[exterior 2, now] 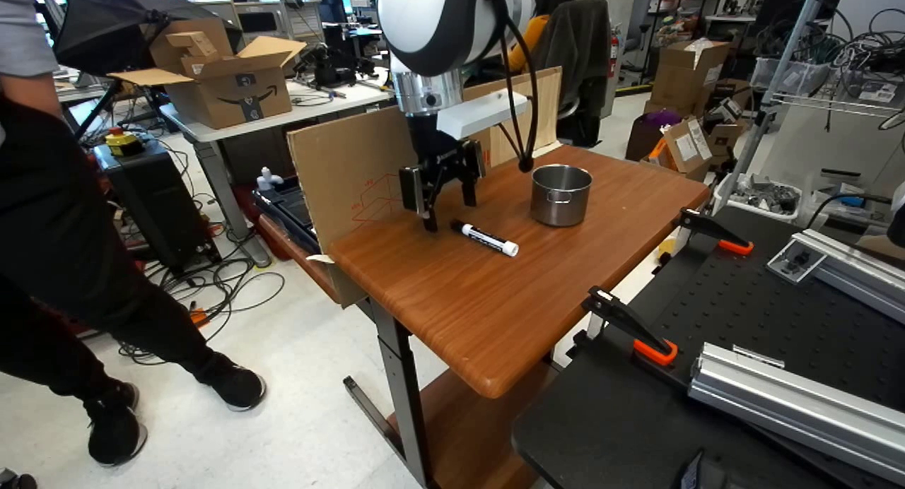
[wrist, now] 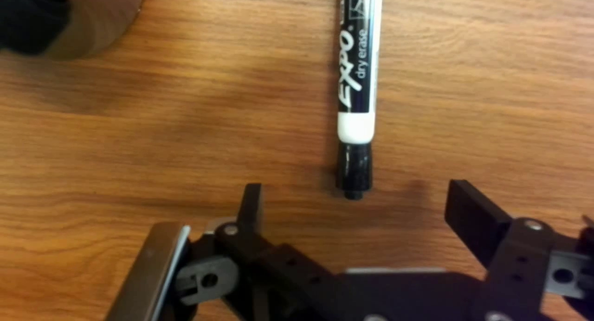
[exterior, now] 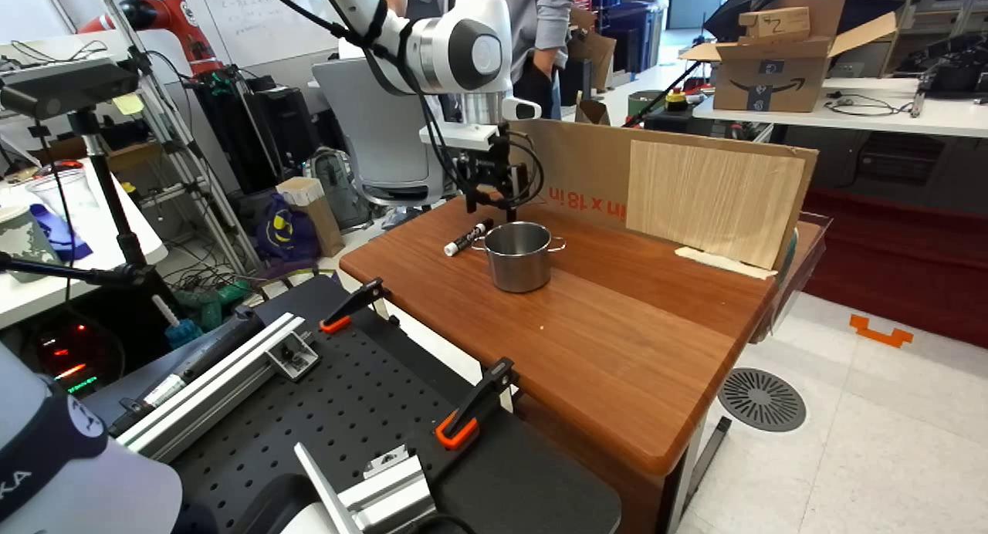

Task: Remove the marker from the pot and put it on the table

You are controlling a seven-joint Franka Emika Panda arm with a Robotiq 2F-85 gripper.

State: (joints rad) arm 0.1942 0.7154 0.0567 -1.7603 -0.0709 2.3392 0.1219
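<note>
Mkr (exterior: 469, 237) on tbl (exterior: 617, 356) — nr pot (exterior: 519, 267) — pot upright.

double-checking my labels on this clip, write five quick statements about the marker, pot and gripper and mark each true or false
1. The marker lies on the table, outside the pot. True.
2. The pot is tipped on its side. False: it stands upright.
3. The gripper is open. True.
4. The marker's white end is nearest the gripper. False: its black cap is.
5. The marker reads EXPO. True.
</note>
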